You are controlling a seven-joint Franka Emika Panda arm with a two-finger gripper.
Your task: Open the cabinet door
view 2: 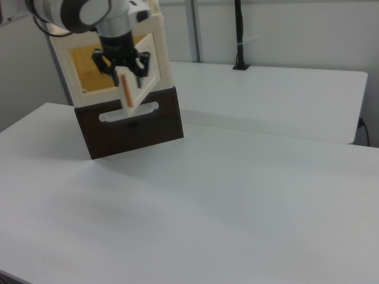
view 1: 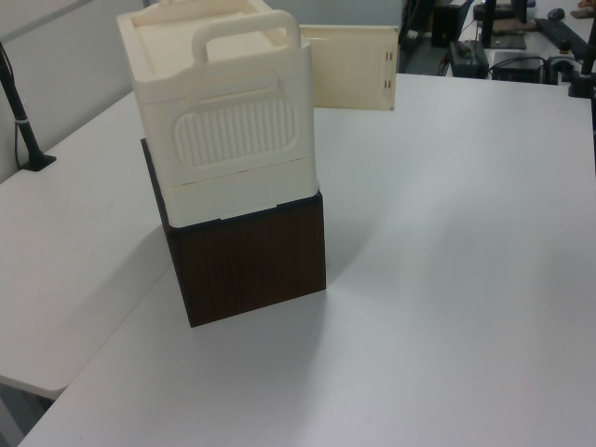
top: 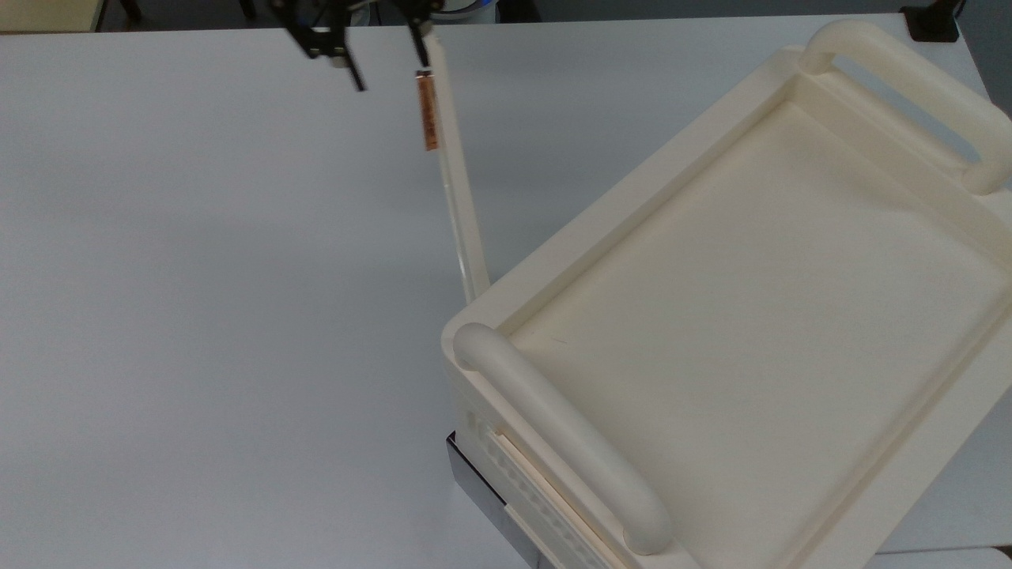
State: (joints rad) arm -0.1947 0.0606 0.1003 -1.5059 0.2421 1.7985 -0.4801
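The cream cabinet (top: 743,316) stands on a dark brown box (view 1: 250,253). Its cabinet door (top: 457,197) is swung wide open and, in the top view, sticks out edge-on from the cabinet's near-left corner toward the top. The copper-orange strip handle (top: 428,111) sits near the door's free end. In the left view the cabinet door (view 1: 349,67) shows its flat inner face. My gripper (top: 393,77) is open at the door's free end, one finger beside the panel's tip and the other well to the top view's left. In the right view the gripper (view 2: 123,71) straddles the handle (view 2: 126,90).
The cabinet's tray-like top has two thick rounded handles (top: 561,442). The opening shows a yellow-orange inside (view 2: 95,66). A white table (top: 198,276) stretches wide on the top view's left. A second white table (view 2: 278,94) stands behind, with a black pole (view 2: 239,35).
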